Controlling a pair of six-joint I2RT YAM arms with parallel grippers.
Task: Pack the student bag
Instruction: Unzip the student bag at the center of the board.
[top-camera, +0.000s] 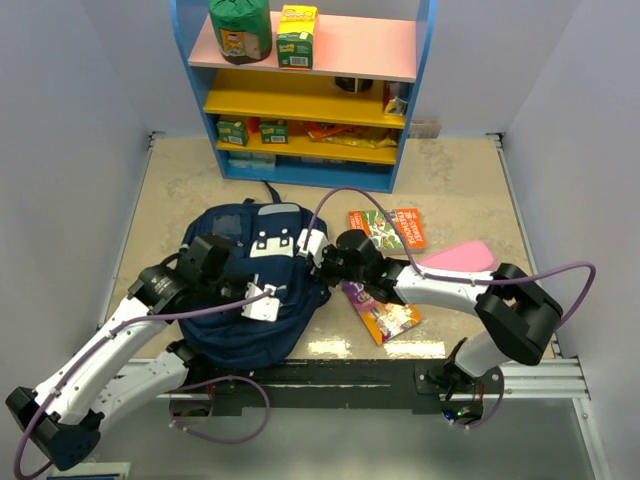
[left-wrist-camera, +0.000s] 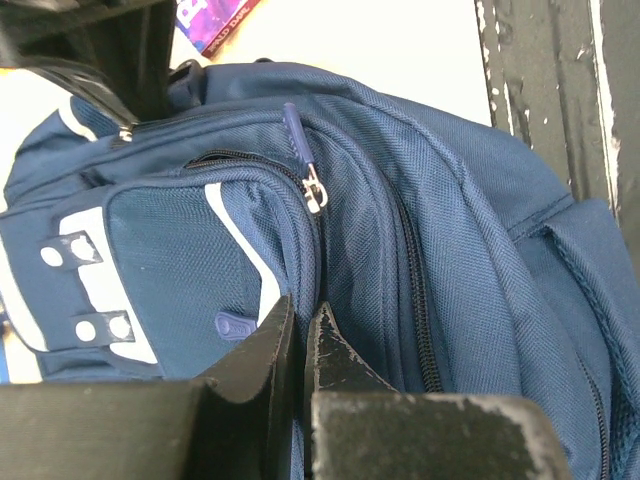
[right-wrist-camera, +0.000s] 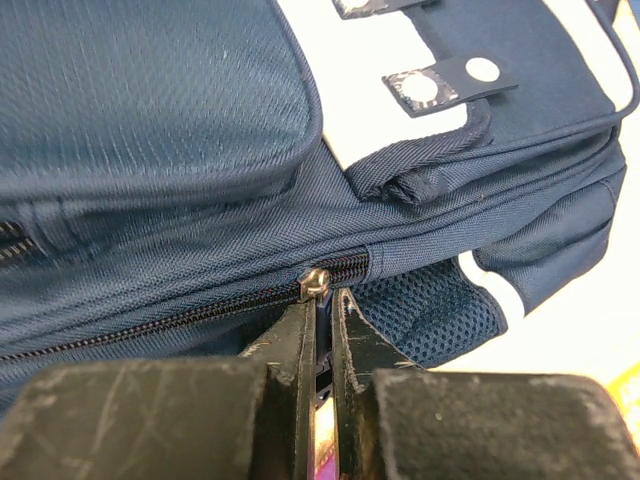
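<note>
The student bag, navy with grey-white patches, lies flat on the table between the two arms. My left gripper sits on the bag's middle part; in the left wrist view it is shut, pinching a fold of the bag's fabric beside a closed zipper. My right gripper is at the bag's right edge. In the right wrist view it is shut on the blue pull tab hanging from the metal zipper slider, which sits at the end of the closed zipper above a mesh side pocket.
Right of the bag lie an orange-green book, a pink flat item and a purple book partly under the right arm. A coloured shelf with boxes stands at the back. A black rail runs along the near edge.
</note>
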